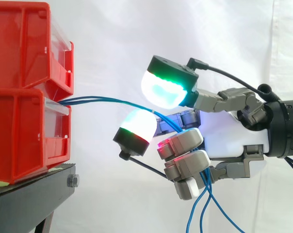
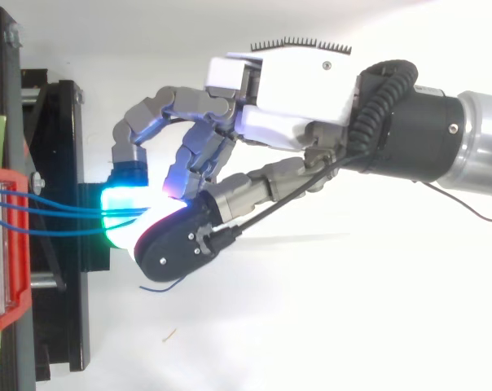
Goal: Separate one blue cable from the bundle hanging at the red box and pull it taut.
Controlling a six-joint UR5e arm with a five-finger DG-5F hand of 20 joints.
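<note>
Several thin blue cables [image 1: 95,99] come out between the two stacked red bins [image 1: 25,141] and run right in a shallow arc into my hand [image 1: 229,138]. The hand's fingers are curled round the cables, and a green-glowing fingertip [image 1: 166,90] sits above them with a white one just below. Under the hand the loose cable ends [image 1: 201,213] hang down. From above, three blue cable strands [image 2: 50,211] leave the red bin [image 2: 0,269] apart from one another and come together between the glowing pads of the hand [image 2: 287,106]. I cannot tell whether one strand is held apart from the rest.
The bins rest on a black stand [image 1: 30,194] at the left, seen from above as a black frame [image 2: 63,309]. A white curtain hangs behind. The arm comes in from the right, and open space lies below and to the right of the hand.
</note>
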